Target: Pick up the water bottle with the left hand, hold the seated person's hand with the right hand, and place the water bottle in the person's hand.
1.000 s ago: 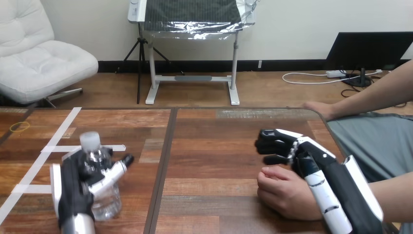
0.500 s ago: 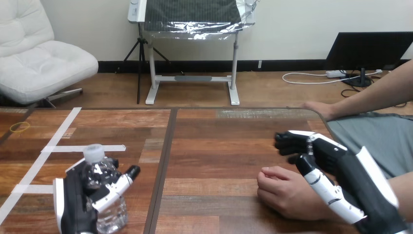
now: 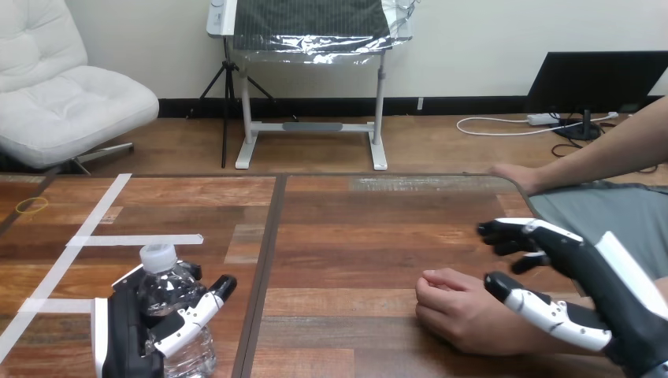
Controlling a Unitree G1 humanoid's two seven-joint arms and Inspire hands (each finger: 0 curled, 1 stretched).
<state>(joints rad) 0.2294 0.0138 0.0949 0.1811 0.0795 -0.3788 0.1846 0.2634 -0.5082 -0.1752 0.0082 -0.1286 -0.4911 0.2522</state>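
The clear water bottle with a white cap stands nearly upright at the table's near left. My left hand is shut round its body, with the thumb across the front. The person's hand rests as a loose fist on the table at the near right. My right hand hovers open just right of it, fingers loosely bent and pointing left. Its thumb lies over the person's wrist, and no finger curls round it.
White tape strips cross the table's left half, and a yellow rubber band lies at the far left. A dark seam splits the table. The person's other hand rests on the far right edge.
My right hand has drawn back to the right, off the person's fist toward the wrist. My left hand has carried the bottle nearer to me and slightly right.
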